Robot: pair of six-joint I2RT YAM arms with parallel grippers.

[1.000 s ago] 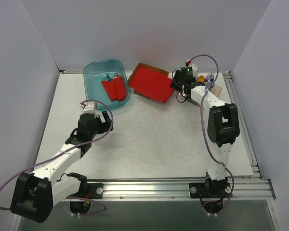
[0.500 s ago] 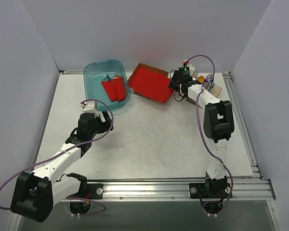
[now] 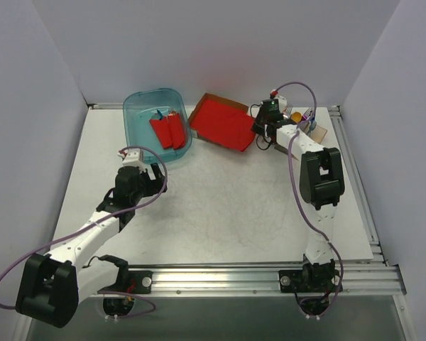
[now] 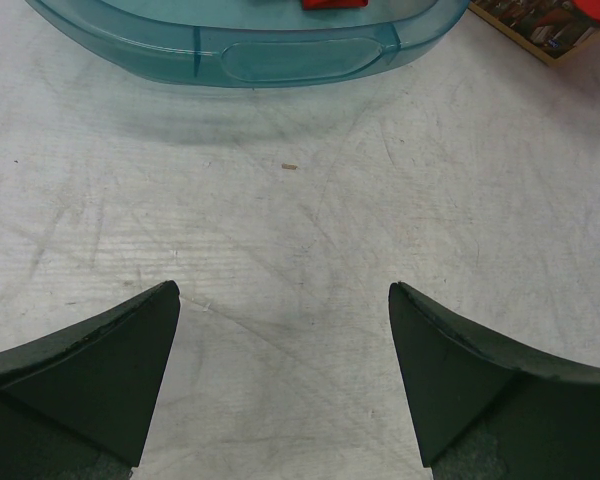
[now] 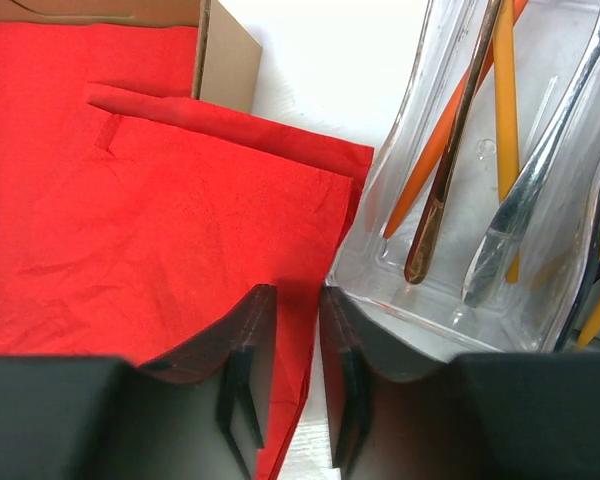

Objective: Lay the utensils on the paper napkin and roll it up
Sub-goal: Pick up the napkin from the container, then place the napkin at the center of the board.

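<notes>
Paper napkin (image 5: 210, 210) lay half off the red stack (image 5: 60, 100) in 1 cardboard box (image 5: 225, 60), edge beside the clear holder (image 5: 400, 250) w/ the utensils (image 5: 504, 120). Vs 1 sec before, right gripper (image 5: 297, 300) had narrowed to a slit astride that edge; couldn't tell if it gripped. Left gripper (image 4: 283, 300) unmoved, jaws wide apart. 1 blue tub (image 3: 138, 106), 2 red rolls (image 3: 168, 129) inside.

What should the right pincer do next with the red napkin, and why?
Probably squeeze fully shut. The right pincer has its jaws almost together around the edge of the top red napkin, right beside the clear cup of cutlery, but a thin gap shows between them. It likely needs a firm pinch before it can pull that sheet onto the bare table.
</notes>
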